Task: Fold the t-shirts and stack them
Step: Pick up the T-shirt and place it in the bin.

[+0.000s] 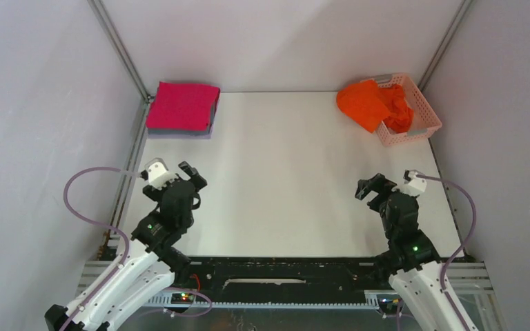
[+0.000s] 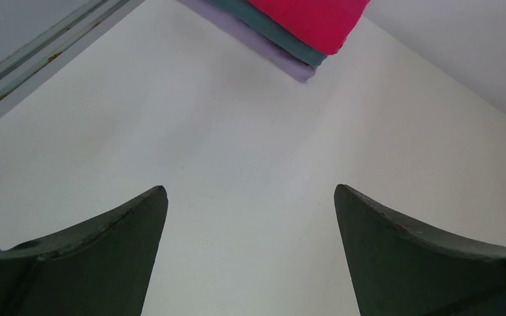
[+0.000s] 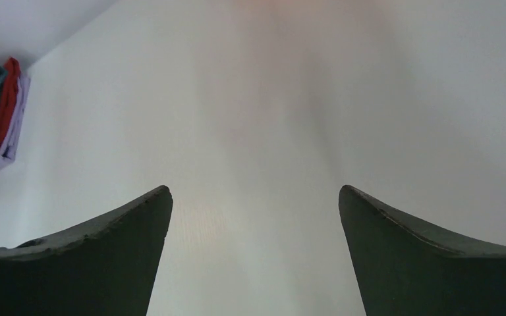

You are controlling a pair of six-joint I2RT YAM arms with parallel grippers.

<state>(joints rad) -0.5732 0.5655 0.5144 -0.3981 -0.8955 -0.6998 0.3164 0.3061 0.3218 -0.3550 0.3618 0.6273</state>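
While the left gripper and right gripper stand wide open and empty, the orange t-shirt hangs half out of the basket, far right. The folded t-shirts sit stacked far left, pink on top.

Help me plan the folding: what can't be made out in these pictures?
- Orange t-shirt, top view: crumpled, part hidden inside the basket; absent from both wrist views.
- Folded stack, top view: the magenta shirt covers the lower layers.
- Folded stack, wrist views: cut off by frame edges, so the shirt count is unclear.
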